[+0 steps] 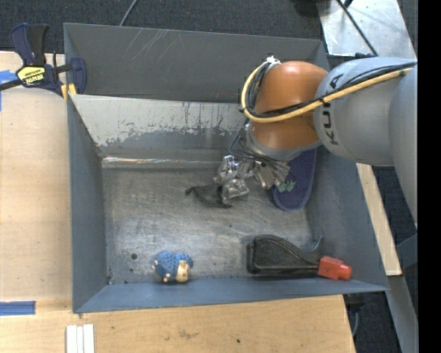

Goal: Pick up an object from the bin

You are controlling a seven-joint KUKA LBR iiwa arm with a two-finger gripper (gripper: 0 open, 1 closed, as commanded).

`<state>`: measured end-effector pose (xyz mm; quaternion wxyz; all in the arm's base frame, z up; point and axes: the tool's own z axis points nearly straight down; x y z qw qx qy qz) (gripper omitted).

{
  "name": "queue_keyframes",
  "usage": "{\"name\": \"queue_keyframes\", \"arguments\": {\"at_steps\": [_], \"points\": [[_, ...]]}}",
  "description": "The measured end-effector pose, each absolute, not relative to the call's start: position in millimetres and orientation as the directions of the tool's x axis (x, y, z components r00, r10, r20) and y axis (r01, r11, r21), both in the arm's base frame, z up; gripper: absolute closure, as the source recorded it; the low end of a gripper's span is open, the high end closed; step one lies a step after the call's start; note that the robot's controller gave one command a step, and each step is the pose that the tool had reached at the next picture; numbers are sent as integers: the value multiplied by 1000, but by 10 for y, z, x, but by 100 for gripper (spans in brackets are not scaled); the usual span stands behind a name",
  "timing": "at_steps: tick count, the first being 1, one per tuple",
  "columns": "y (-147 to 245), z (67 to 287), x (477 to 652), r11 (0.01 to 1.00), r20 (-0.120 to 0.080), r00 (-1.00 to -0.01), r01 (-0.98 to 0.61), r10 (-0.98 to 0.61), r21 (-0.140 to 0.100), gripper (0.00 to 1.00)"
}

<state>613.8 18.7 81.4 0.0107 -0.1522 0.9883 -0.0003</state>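
A small, dark grey, flat scrap with a pointed tail [204, 193] lies flat on the floor near the bin's centre. Its tail points to 9 o'clock, and its 3 o'clock end lies right at my gripper [234, 185].

camera: one | above bin [84, 197], tilted down | close | arm [367, 112] at right

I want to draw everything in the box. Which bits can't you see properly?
1. The dark blue oval thing by the right wall, camera view: the arm's orange cover hides its top.
2. The small dark thing mid-bin: too small to name, and its right end slips under the gripper.
3. The blue-and-yellow toy at the front: too small to tell its kind.
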Motion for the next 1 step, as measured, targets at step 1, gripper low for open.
{"name": "queue_keyframes", "arguments": {"at_steps": [1], "points": [[634, 2388, 6167, 804, -10, -804, -594, -594, -5, 100]]}}
